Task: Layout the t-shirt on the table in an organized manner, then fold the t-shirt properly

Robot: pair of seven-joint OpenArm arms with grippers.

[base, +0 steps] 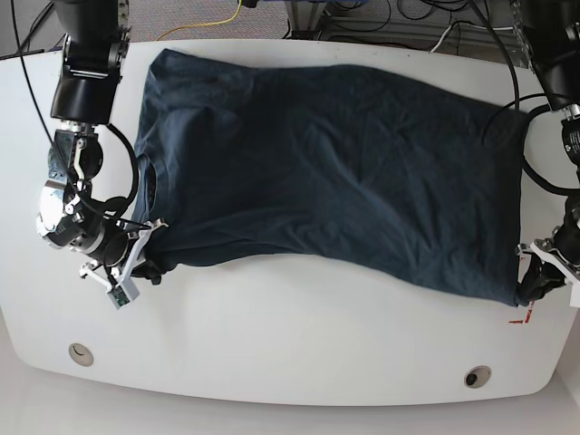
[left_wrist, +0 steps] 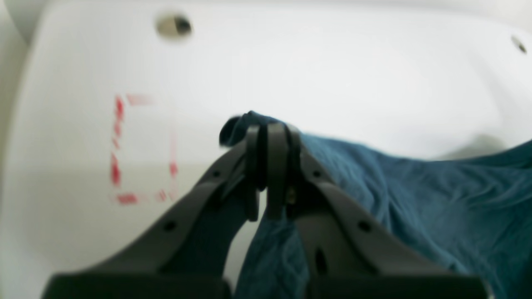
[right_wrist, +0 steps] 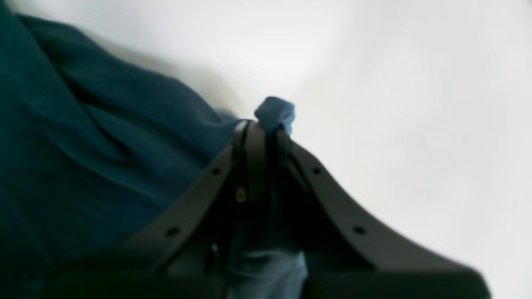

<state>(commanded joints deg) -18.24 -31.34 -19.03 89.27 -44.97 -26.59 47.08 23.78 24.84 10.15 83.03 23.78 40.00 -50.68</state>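
I am pinching the t-shirt (base: 326,172) with both grippers: my left gripper (left_wrist: 266,137) is clamping a bunched corner, and my right gripper (right_wrist: 266,124) is clamping another, cloth poking out past its tips. The shirt is lying spread between them on the table (base: 299,335). It looks light, soft and limp, likely to sag and wrinkle, so I judge corners and hems the best holds.

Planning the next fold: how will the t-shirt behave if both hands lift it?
The t-shirt is probably floppy: it bunches in the left hand and right hand. It will likely sag between them and drag wrinkles across the table.
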